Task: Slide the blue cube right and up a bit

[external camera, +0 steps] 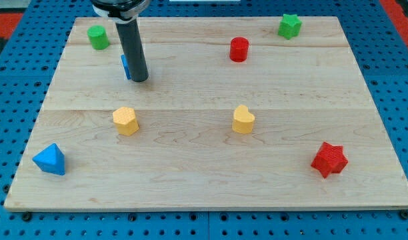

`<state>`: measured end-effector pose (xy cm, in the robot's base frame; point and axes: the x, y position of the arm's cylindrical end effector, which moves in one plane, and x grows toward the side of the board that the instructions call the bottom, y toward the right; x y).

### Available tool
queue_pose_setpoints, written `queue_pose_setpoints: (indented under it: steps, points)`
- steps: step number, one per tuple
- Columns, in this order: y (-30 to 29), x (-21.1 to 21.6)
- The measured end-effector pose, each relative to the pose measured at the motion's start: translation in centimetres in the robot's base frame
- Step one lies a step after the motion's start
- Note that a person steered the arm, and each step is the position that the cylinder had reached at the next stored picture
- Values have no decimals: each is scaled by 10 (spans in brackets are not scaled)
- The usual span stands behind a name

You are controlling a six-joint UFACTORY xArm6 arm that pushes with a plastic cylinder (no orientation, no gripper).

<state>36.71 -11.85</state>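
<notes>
Rod and blue cube (125, 65) overlap at the far left of the table (191, 193), so most of the cube is hidden: only a thin blue sliver shows on the left side of the dark rod, and its shape cannot really be made out from that strip. The rod's upper part is cut off by the view's top edge, where a dark round mount is partly seen. My tip (140, 80) rests on the wood just right of the blue sliver, touching or almost touching it; which of the two cannot be told. The tool is a plain rod with nothing that opens or closes, so it grasps nothing and only presses against the side of things.

What shows of the cube is bright blue, low and close to the wood.

A green block (97, 37), rounded, stands to the left and slightly farther, near the far left corner. A red cylinder (239, 49) stands well to the right of the rod, and a green star (289, 26) sits near the far right corner. Nearer, a yellow block (125, 121) with several flat sides lies below the rod, and a yellow heart (243, 119) lies right of it. A blue pyramid-like block (50, 159) sits at the near left, and a red star (329, 159) at the near right.
</notes>
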Motion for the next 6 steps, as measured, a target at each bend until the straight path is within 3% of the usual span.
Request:
queue_pose_setpoints:
  steps: [6]
  points:
    - [18, -49]
